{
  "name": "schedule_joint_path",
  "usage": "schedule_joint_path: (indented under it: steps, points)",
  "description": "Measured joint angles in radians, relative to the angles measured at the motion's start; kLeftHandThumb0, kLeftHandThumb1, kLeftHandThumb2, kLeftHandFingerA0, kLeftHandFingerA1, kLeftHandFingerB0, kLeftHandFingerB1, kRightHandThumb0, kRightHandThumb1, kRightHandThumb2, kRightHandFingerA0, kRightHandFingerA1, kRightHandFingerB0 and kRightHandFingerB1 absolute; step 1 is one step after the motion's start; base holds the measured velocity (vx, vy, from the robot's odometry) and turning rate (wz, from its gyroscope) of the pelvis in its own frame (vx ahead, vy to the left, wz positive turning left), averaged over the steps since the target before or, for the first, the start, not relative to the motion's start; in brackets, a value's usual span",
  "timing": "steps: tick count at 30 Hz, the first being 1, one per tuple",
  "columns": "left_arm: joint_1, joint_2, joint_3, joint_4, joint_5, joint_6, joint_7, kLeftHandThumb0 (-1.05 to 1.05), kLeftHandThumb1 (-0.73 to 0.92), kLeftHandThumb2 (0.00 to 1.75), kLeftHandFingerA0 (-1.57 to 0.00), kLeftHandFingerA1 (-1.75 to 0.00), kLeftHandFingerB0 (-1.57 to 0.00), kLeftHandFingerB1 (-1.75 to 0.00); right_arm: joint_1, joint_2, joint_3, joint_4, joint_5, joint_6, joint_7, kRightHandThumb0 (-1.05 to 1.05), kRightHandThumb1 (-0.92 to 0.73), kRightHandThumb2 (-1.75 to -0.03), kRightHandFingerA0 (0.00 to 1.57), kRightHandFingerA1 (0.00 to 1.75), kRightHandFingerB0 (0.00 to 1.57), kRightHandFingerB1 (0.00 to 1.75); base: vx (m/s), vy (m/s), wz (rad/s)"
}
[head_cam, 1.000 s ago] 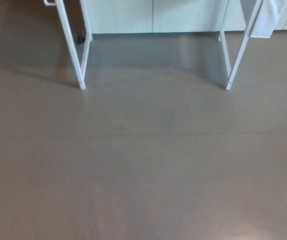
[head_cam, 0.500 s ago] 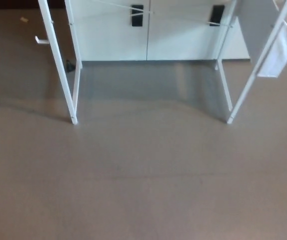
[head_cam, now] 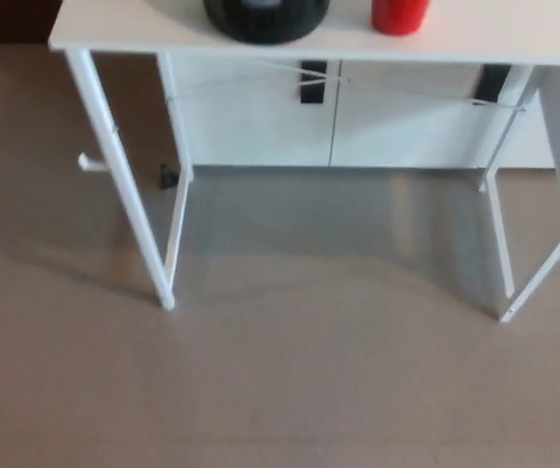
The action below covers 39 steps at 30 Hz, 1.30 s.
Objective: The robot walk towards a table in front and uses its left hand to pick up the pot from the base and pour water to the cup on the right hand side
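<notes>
Head view: table (head_cam: pixel 114 34), black base (head_cam: pixel 265 19), red cup (head_cam: pixel 398 15) (no legible writing).

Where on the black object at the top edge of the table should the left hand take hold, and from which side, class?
That cannot be settled yet. Only the lower rim of the black round base shows on the white table; any handle is cut off by the frame. Judging tentatively, approach from the robot's left, away from the red cup beside it. Neither hand is in view.

You see: table (head_cam: pixel 143 37), smooth matt white top; base (head_cam: pixel 265 19), glossy black plastic; cup (head_cam: pixel 399 15), glossy red; floor (head_cam: pixel 290 390), smooth grey with faint sheen
</notes>
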Motion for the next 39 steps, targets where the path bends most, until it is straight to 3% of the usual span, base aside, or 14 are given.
schedule_joint_path:
  steps: [4,5,6,10,11,20,21,25,29,30,33,37,38,39]
  points:
    - [0.02,-0.006,-0.016,0.003,0.004,-0.001,0.011,-0.06,0.44,0.88,-0.35,-0.59,-0.18,-0.5,0.056,0.016,0.005,-0.006,-0.001,-0.015,0.007,-0.1,-0.46,-0.92,0.4,0.64,0.2,0.55,0.55,0.143,-0.34]
    - [0.02,-0.002,-0.017,0.003,0.003,-0.002,0.012,-0.06,0.46,0.88,-0.37,-0.59,-0.18,-0.49,0.061,0.018,0.006,-0.007,-0.001,-0.018,0.01,-0.11,-0.65,-0.58,0.42,0.52,0.31,0.44,0.47,0.183,-0.47]
    - [0.019,0.001,-0.019,0.004,0.004,-0.004,0.015,-0.04,0.45,0.88,-0.38,-0.6,-0.18,-0.49,0.063,0.017,0.005,-0.005,0.0,-0.02,0.012,-0.1,-0.45,-0.91,0.38,0.63,0.21,0.55,0.4,0.141,-0.36]
    - [0.017,0.004,-0.026,0.013,0.003,-0.004,0.026,-0.04,0.45,0.88,-0.38,-0.6,-0.18,-0.49,0.082,0.017,0.0,-0.003,0.003,-0.025,0.016,-0.1,-0.45,-0.91,0.38,0.63,0.21,0.55,0.35,0.096,-0.02]
    - [0.019,0.004,-0.026,0.014,0.003,-0.004,0.028,-0.04,0.43,0.87,-0.38,-0.6,-0.17,-0.49,0.085,0.017,-0.001,-0.002,0.003,-0.025,0.016,-0.14,-0.64,-0.58,0.48,0.6,0.3,0.46,0.3,0.019,0.12]
    - [0.038,0.001,-0.041,0.022,0.003,-0.005,0.039,-0.03,0.43,0.87,-0.39,-0.6,-0.18,-0.49,0.071,0.012,0.007,-0.002,0.001,-0.037,0.021,-0.13,-0.43,-0.9,0.37,0.64,0.2,0.55,0.34,-0.081,0.25]
    - [0.034,0.002,-0.041,0.018,0.003,-0.008,0.038,-0.03,0.43,0.86,-0.37,-0.59,-0.15,-0.48,0.066,0.01,0.006,-0.001,0.002,-0.037,0.021,-0.16,-0.64,-0.58,0.48,0.59,0.3,0.45,0.31,-0.075,0.15]
    - [0.034,0.001,-0.041,0.016,0.002,-0.01,0.04,-0.06,0.42,0.86,-0.39,-0.6,-0.2,-0.5,0.053,0.006,0.011,0.006,0.0,-0.045,0.017,-0.11,-0.45,-0.91,0.43,0.65,0.2,0.54,0.26,-0.042,-0.02]
    - [0.031,0.001,-0.045,0.02,0.003,-0.011,0.046,-0.06,0.43,0.87,-0.4,-0.6,-0.2,-0.5,0.055,0.007,0.012,0.004,0.0,-0.046,0.011,-0.12,-0.45,-0.91,0.41,0.64,0.21,0.55,0.23,-0.003,-0.2]
    - [0.029,0.002,-0.045,0.02,0.003,-0.011,0.046,-0.08,0.57,0.56,-0.53,-0.49,-0.33,-0.37,0.055,0.007,0.013,0.004,0.0,-0.046,0.01,-0.18,-0.58,-0.63,0.46,0.59,0.31,0.47,0.14,0.147,-0.16]
    - [0.02,-0.002,-0.047,0.02,0.003,-0.011,0.049,-0.06,0.42,0.86,-0.45,-0.63,-0.2,-0.5,0.06,0.008,0.014,0.008,-0.002,-0.048,0.004,-0.1,-0.46,-0.92,0.41,0.65,0.21,0.55,0.23,0.267,-0.14]
    - [0.001,0.019,-0.047,0.017,0.003,-0.012,0.053,-0.06,0.42,0.86,-0.42,-0.62,-0.2,-0.5,0.05,0.016,0.013,0.011,-0.001,-0.048,0.004,-0.11,-0.45,-0.91,0.41,0.65,0.22,0.56,0.18,0.201,-0.07]
    - [-0.001,0.021,-0.047,0.018,0.003,-0.012,0.053,-0.06,0.41,0.86,-0.41,-0.62,-0.2,-0.5,0.05,0.016,0.013,0.011,0.0,-0.049,0.005,-0.2,-0.61,-0.65,0.45,0.58,0.3,0.48,0.06,0.095,0.0]
    - [-0.002,0.021,-0.046,0.019,0.003,-0.012,0.054,-0.06,0.43,0.87,-0.36,-0.59,-0.18,-0.49,0.051,0.016,0.013,0.011,0.0,-0.049,0.005,-0.12,-0.46,-0.92,0.42,0.65,0.22,0.56,0.09,0.08,-0.02]
